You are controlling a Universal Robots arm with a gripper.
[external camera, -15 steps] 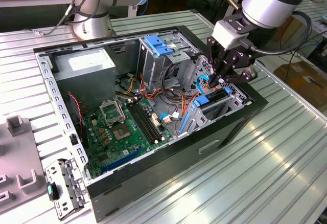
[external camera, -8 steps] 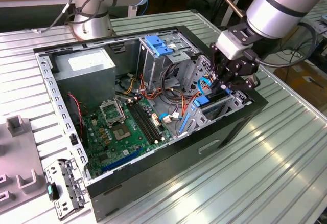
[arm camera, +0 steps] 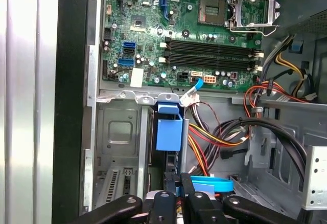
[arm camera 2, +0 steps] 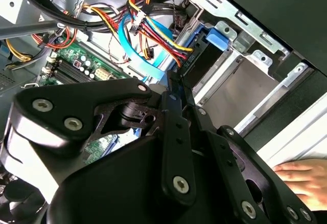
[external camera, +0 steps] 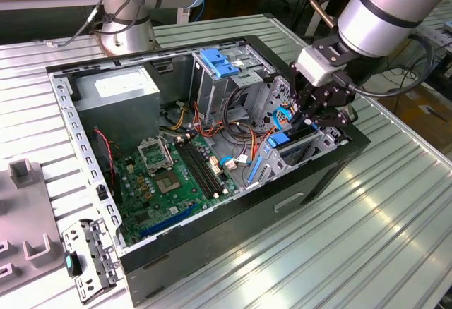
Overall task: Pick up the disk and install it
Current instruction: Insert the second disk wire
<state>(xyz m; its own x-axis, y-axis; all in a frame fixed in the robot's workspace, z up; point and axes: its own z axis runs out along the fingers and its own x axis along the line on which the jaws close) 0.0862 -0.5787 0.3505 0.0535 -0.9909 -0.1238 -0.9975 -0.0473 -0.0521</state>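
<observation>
The pincer, fingers drawn together on the disk's blue-railed edge, holds it upright and edge-on inside the open case, down in the drive bay, apparently so the rails can seat.

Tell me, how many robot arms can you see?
2. One arm reaches in from the exterior view's right, its claw inside the computer case. A second arm stands behind the case.
</observation>
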